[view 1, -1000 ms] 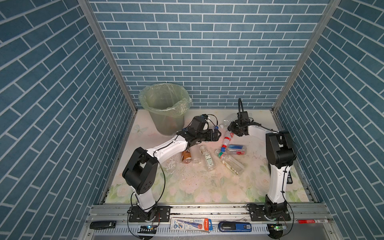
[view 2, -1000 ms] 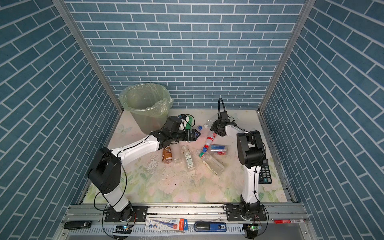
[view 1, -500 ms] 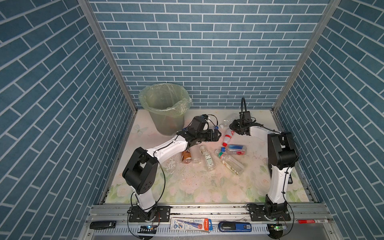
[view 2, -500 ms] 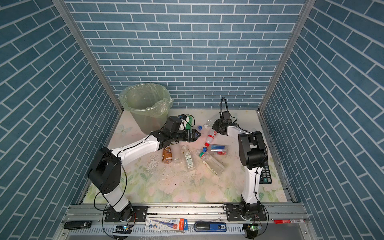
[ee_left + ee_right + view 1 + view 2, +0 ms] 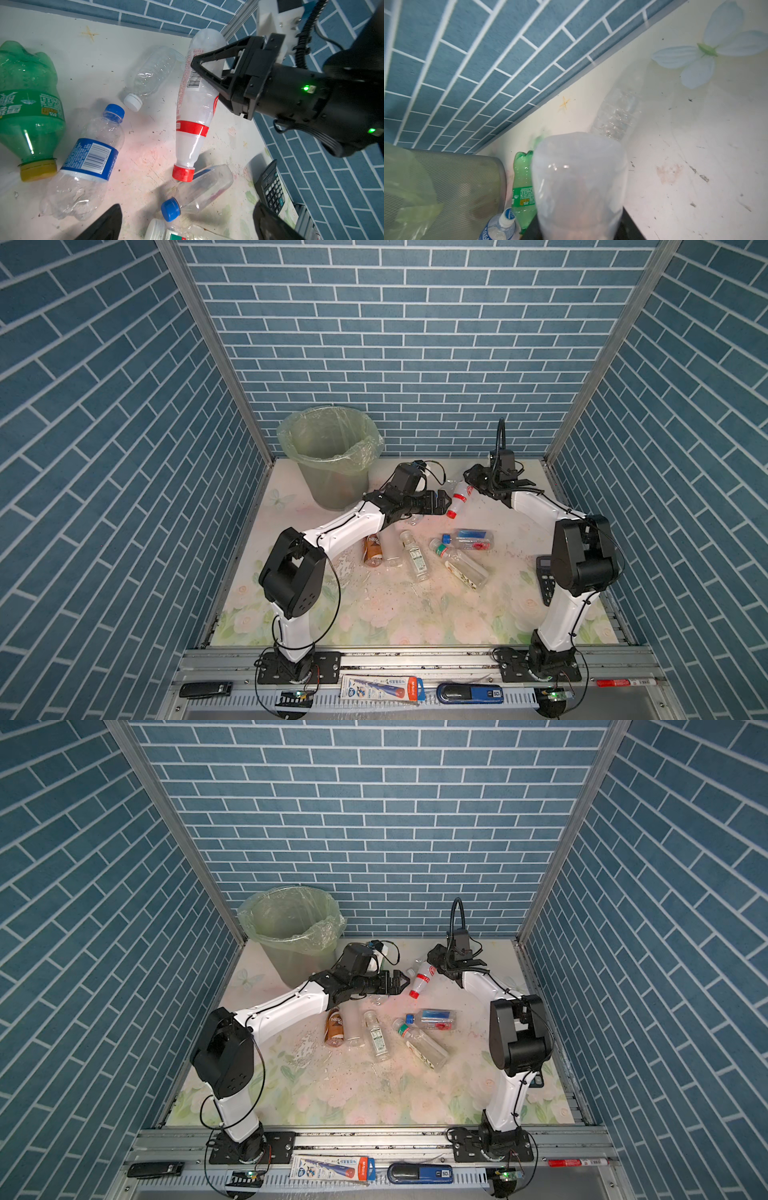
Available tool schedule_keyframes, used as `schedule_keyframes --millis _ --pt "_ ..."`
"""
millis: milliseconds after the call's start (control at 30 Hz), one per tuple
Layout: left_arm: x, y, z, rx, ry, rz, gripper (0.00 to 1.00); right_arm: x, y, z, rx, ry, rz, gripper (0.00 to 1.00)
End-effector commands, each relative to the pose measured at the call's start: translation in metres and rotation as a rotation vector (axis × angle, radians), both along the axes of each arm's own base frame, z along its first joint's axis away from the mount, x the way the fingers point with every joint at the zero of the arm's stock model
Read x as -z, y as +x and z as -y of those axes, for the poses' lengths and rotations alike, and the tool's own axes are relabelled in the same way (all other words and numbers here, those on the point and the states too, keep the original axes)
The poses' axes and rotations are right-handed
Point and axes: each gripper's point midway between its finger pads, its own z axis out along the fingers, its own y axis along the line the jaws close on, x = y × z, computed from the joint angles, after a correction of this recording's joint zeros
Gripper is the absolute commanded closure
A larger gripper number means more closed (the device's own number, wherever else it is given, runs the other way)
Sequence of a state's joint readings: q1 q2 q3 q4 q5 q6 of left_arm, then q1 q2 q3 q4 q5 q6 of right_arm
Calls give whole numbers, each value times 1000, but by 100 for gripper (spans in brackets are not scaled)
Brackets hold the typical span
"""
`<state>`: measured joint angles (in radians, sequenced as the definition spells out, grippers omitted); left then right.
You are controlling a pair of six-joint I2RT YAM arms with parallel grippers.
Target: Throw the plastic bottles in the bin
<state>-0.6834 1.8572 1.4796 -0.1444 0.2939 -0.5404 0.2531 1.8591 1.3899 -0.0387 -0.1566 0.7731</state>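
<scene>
Top views: right gripper [image 5: 473,484] clamped on the tilted red-capped bottle [image 5: 458,498], cap downward, right of the bin [image 5: 374,443]. Left gripper [image 5: 401,982] spread wide, holding nothing.
Left wrist: right fingers [image 5: 216,56] pinched the bottle's body.
Right wrist: bottle base filled the lower middle of the frame.

light: bright, even; shadows: soft; top views: sharp; right wrist view: near bottle [image 5: 579,187] blurred
</scene>
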Motion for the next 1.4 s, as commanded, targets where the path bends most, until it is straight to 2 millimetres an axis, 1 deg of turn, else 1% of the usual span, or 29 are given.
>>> schedule_keyframes --millis 0,100,167,233,400,467,567,600,667,767,867,1033,1167,1367 --pt "4 0 15 42 22 -9 1 -37 -7 -1 0 52 53 57" --pt "5 5 24 54 21 -14 1 -54 -12 -3 -12 74 77 58" --pt "8 9 27 54 26 -16 1 -64 -15 -4 -12 86 95 58" --pt "9 11 30 56 26 -14 1 -71 -17 -5 -16 97 106 59" --pt "11 11 40 79 22 -12 11 -85 -20 -15 -40 121 127 59" --pt "11 10 44 89 24 -11 18 -89 -21 -19 -47 125 136 59" --pt "10 7 47 100 24 -5 30 -91 -21 -23 -51 133 141 60" --pt "9 7 47 101 23 -2 31 -91 -21 -24 -54 137 141 60" --pt "10 7 47 103 24 -4 38 -92 -21 -27 -56 144 142 60" --pt "12 6 47 102 18 -6 46 -92 -20 -30 -60 157 142 60" --pt "15 5 48 105 16 -11 52 -94 -20 -33 -63 163 145 60" --pt "12 5 47 107 21 -1 62 -96 -22 -34 -66 166 148 59" --pt "8 5 44 99 25 14 70 -96 -24 -34 -69 168 145 55" --pt "10 6 40 92 45 15 74 -95 -28 -35 -75 174 142 52"
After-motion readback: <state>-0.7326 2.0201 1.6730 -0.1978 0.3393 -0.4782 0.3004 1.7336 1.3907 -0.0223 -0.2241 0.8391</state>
